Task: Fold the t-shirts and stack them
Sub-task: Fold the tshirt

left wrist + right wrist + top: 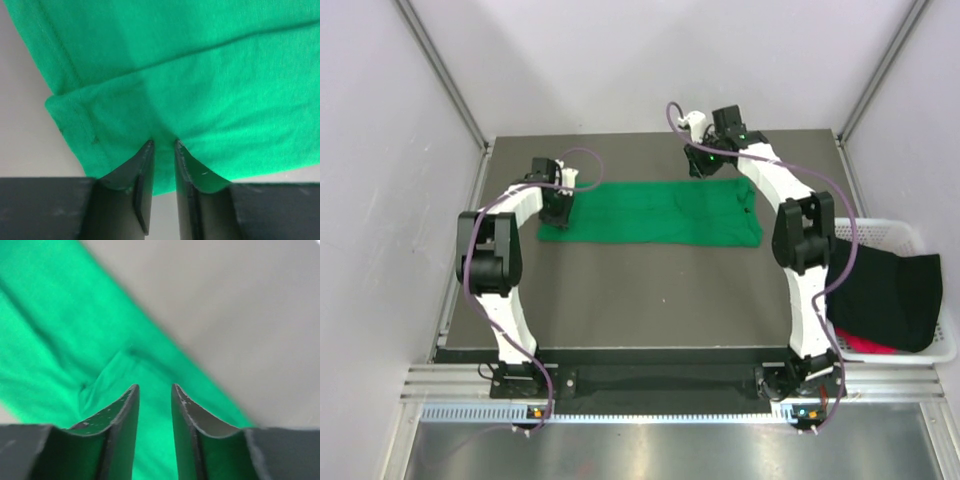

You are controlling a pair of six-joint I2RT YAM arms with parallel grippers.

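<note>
A bright green t-shirt [650, 212] lies folded into a long strip across the grey table [650, 290]. My left gripper [558, 208] sits at the strip's left end. In the left wrist view its jaws [163, 142] stand nearly closed, with green cloth [200, 75] lying loose beneath the tips. My right gripper [705, 162] hovers over the strip's far edge, right of centre. In the right wrist view it [155, 387] is slightly open and empty above the green cloth [50, 350]. A black t-shirt [890, 295] and a red one [865, 345] lie bunched in a basket.
The white slatted basket [895, 228] stands off the table's right edge, beside the right arm. Pale walls with metal frame posts enclose the table at the back and sides. Bare grey table lies in front of the green strip.
</note>
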